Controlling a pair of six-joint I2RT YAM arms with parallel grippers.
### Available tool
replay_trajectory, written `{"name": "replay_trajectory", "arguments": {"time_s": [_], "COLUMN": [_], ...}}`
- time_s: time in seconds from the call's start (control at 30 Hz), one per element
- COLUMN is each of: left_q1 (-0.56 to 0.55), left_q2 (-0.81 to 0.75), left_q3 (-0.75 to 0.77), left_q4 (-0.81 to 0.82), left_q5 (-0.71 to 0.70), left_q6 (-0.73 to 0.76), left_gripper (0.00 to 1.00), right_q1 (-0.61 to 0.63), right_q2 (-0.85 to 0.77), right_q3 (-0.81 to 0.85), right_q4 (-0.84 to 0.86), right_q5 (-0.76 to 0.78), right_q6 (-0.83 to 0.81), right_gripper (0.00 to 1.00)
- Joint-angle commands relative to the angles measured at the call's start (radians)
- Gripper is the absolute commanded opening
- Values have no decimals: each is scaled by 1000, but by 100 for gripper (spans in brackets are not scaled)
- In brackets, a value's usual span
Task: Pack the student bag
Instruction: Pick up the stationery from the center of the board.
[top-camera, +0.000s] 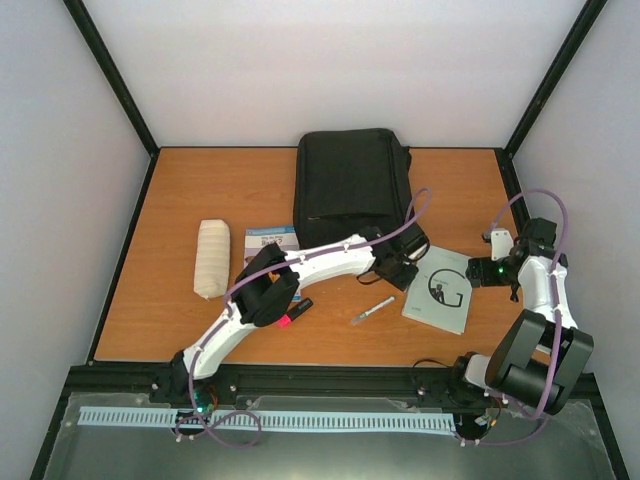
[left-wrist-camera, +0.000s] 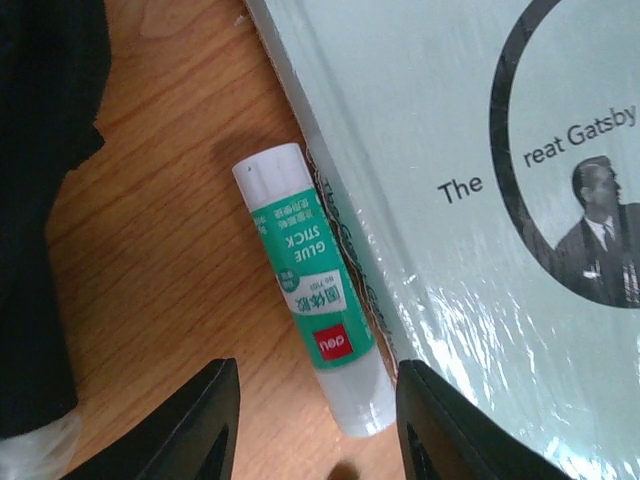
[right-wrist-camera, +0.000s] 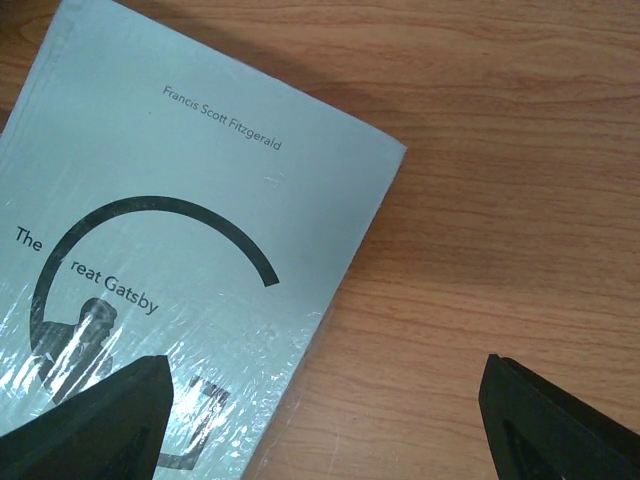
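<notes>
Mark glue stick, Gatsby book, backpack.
Green-and-white plastic glue stick (left-wrist-camera: 312, 288): left wrist view, green label.
Pale grey paperback Great Gatsby book (right-wrist-camera: 200, 260): right wrist view, front cover.
Large black fabric backpack (top-camera: 350, 185): top external view, front panel.

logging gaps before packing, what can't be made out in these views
student bag: top view, too dark to tell whether it is unzipped
blue packet: top view, print too small; partly under left arm
glue stick: top view, hidden under the left arm
book: wrist views, cover cut off by edges
</notes>
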Motion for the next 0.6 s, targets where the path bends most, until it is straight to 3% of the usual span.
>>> {"name": "replay_trajectory", "arguments": {"time_s": [0.0,0.3,0.57], "left_q1": [-17,-25,-25], "left_q2": [50,123,118], "left_q3": [91,163,136], "left_q4": [-38,-115,-158], "left_q5": [-12,-119,-134], "left_q6": [1,-15,-5], "left_gripper": [46,43,21], "right_q1": [-11,-21,-29], "right_q2": [-15,-8,18], "right_q3": [-24,-45,-53], "right_q4": [36,54,72], "right_q5": [-6,-24,-39], "right_q6": [-3,-7,-13], "right_gripper": [86,86,86]}}
